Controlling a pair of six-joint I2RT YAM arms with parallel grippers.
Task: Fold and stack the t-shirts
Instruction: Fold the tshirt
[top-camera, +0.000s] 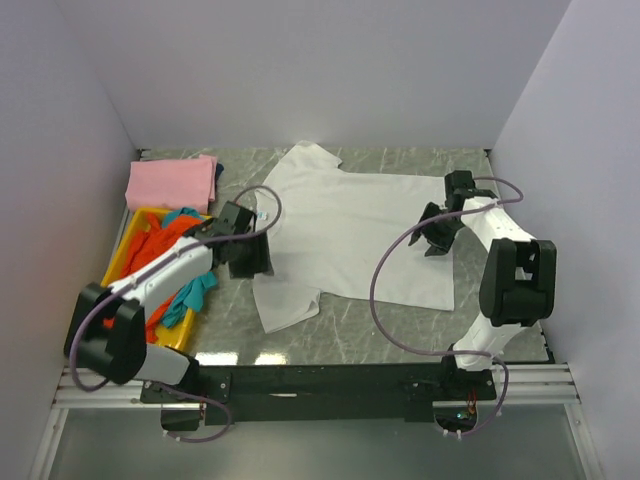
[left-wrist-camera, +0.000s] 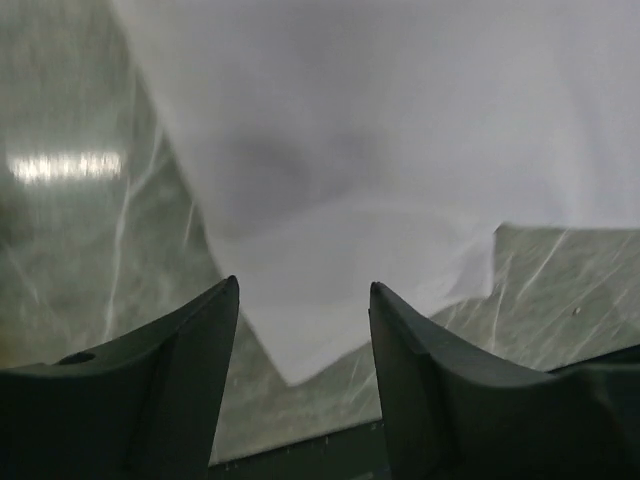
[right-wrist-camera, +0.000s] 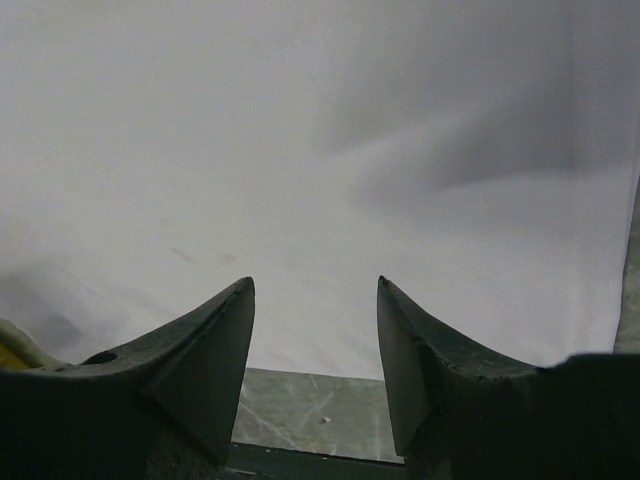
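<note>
t-shirts: I'm counting four in all
white t-shirt (top-camera: 350, 235): one, lying between left pincer (top-camera: 260, 256) and right pincer (top-camera: 432, 233)
pink t-shirt (top-camera: 172, 182): one, sitting beyond left pincer
orange-red t-shirt (top-camera: 150, 246): one, left of left pincer
teal t-shirt (top-camera: 195, 293): one, same spot
yellow tray (top-camera: 178, 338): one
pincers: two

Tabletop (top-camera: 340, 335) grey-green, marbled with pale veins; plain pale walls (top-camera: 330, 70) enclose it beyond the left gripper (top-camera: 262, 255) and on both flanks. Wrist view: a bright light reflection (left-wrist-camera: 65, 165) lies on the surface up-left of that gripper's fingertips.
</note>
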